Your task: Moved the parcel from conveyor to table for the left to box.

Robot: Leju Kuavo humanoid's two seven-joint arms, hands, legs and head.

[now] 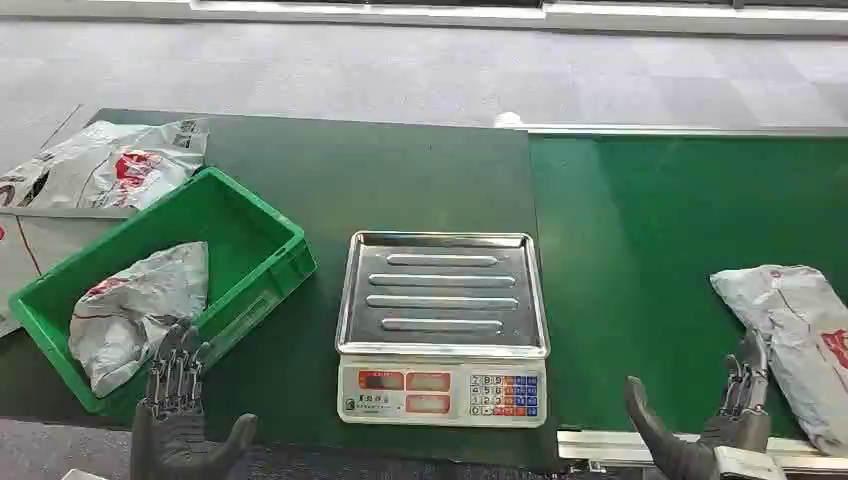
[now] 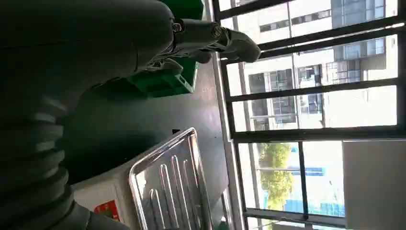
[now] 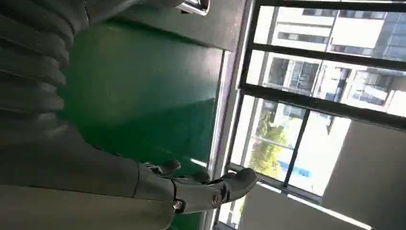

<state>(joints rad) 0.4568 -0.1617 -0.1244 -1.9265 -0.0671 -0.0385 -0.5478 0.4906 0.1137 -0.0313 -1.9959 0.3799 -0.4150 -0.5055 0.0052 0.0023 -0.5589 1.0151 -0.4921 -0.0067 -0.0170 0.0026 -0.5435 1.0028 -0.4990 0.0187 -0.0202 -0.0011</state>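
Right hand (image 1: 722, 425): empty, fingers (image 1: 745, 385) spread apart and raised, thumb held off to the inner side; poised over the near edge of the green conveyor (image 1: 640, 250).

Parcel (image 1: 795, 335): grey plastic mailer with red print, lying flat on the conveyor just beside the right fingers on their outer side; contact cannot be told.

Left hand (image 1: 180, 420): empty, fingers (image 1: 175, 365) extended and apart, at the near rim of the green box (image 1: 265, 275).

Bagged parcel (image 1: 135, 310): grey, lying inside the box just ahead of the left fingers.

Scale (image 1: 442, 330): steel ribbed pan with keypad front, standing on the dark desk (image 1: 400, 180) between the two hands.

More grey mailers (image 1: 105, 165): on the desk beyond the box, well apart from the left fingers.
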